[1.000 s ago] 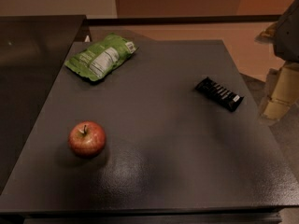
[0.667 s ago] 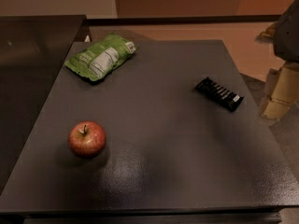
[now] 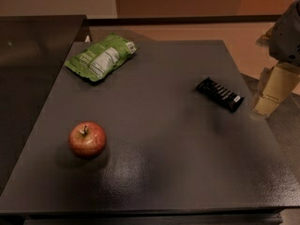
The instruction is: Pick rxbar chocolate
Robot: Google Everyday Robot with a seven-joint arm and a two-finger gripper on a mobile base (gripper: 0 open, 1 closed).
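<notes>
Your gripper (image 3: 263, 108) is at the far right edge of the view, about mid-height. It's pale cream plastic, blocky, built in stepped segments with darker seam lines across and a rounded lower end. Above it your wrist housing (image 3: 288, 32) is grey, rounded and lightly speckled, cut off by the frame. A small cream tab (image 3: 268, 35) pokes out on its left.

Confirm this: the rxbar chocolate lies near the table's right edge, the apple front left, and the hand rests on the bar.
One error. In the camera view the hand hangs beyond the table's right edge, apart from the rxbar chocolate, not on it. The bar's place and the apple front left are right.
</notes>
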